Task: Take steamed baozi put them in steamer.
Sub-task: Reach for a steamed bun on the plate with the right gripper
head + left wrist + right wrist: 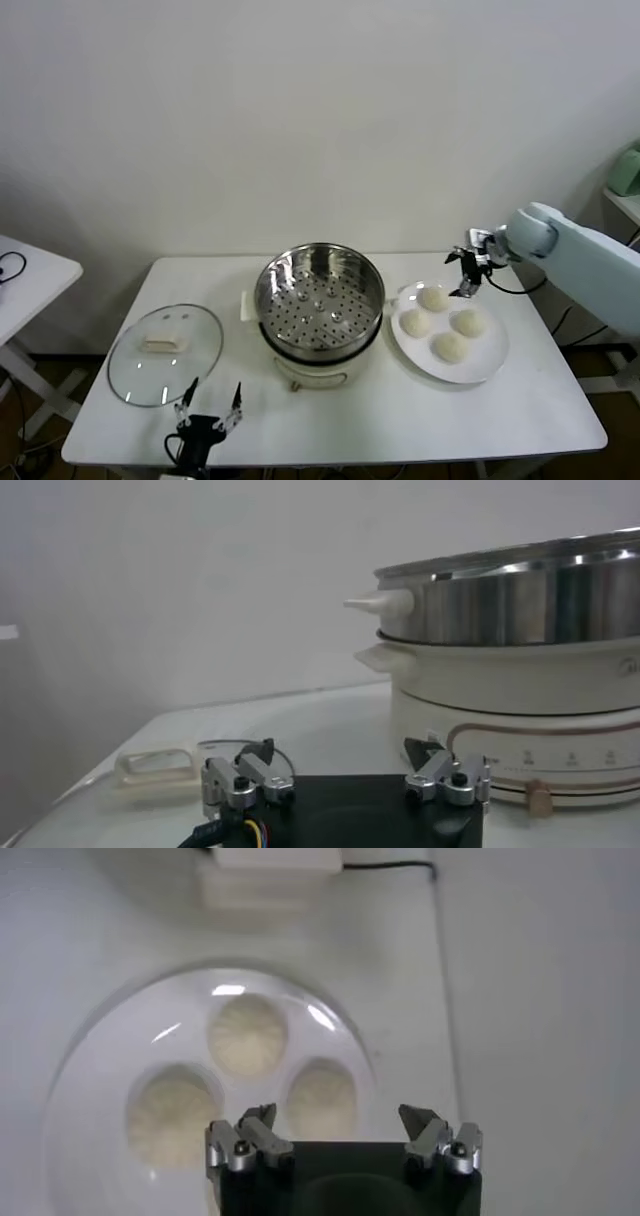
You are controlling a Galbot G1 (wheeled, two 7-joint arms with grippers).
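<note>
Reach step: my right gripper [470,274] hovers, jaws apart and empty, above the steamed baozi [434,298] on the plate [480,368]; next I must descend onto one, steamer [320,300] unfilled, left gripper [210,405] parked, spread.

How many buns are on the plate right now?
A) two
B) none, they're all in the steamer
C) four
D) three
C: the head view shows four buns lying on the white plate, while the steamer beside it holds none; the right gripper hovers open by the plate's far edge.
</note>
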